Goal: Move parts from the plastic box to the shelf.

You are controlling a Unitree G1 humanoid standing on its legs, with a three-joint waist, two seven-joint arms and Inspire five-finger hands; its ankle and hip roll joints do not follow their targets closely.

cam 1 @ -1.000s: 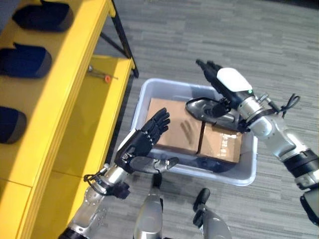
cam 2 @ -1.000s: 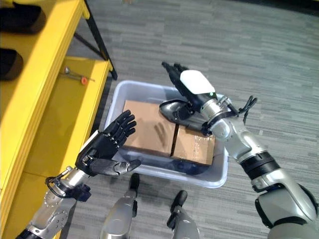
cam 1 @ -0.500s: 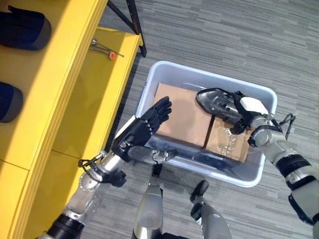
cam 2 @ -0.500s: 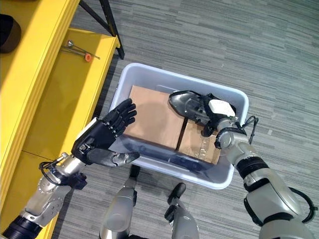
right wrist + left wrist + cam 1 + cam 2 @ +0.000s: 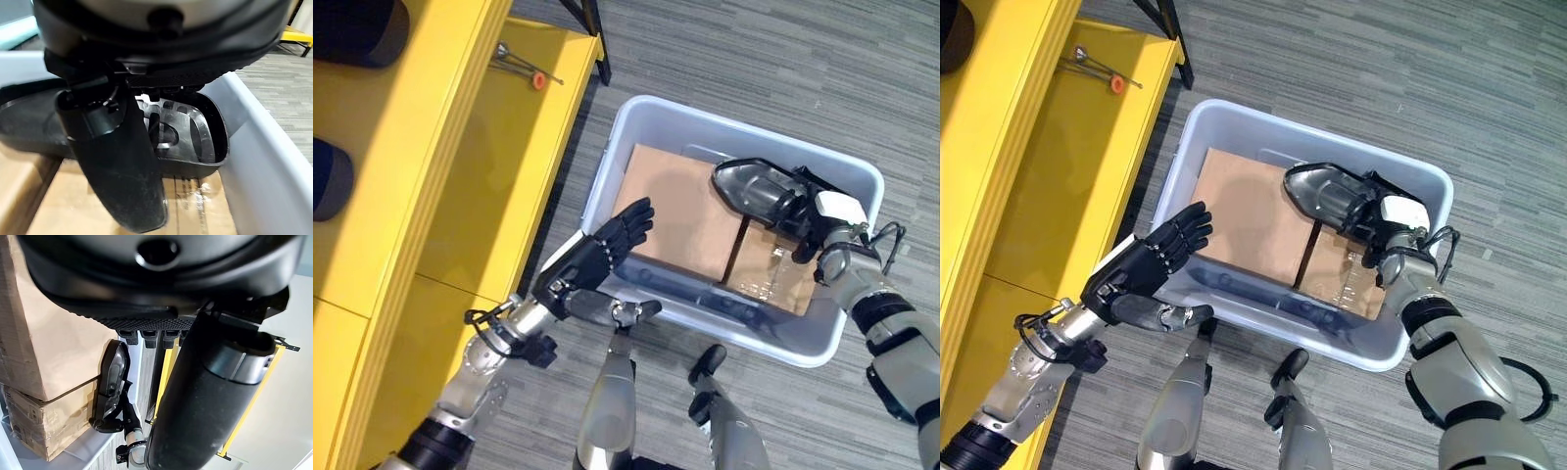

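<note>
A pale plastic box [image 5: 601, 176] stands on the floor and holds two cardboard boxes [image 5: 680, 211] side by side. A dark, hollow shell-shaped part [image 5: 754, 191] lies on top of them toward the far right. My right hand [image 5: 827, 220] is at that part. In the right wrist view its fingers reach into the hollow of the part [image 5: 195, 147] and its thumb [image 5: 117, 161] presses the outer wall. My left hand [image 5: 592, 264] is open with straight fingers, hovering at the box's near left corner. The yellow shelf [image 5: 460, 196] runs along the left.
Dark rounded parts [image 5: 328, 176] rest on the shelf's upper level. A thin metal tool with an orange tip [image 5: 524, 69] lies on the lower board near its far end. A black shelf leg [image 5: 592, 29] stands beside the box's far left corner.
The camera has shifted. My right hand has come down from above the box and brought the dark part it held onto the cardboard. The left hand has stayed by the box's near left corner.
</note>
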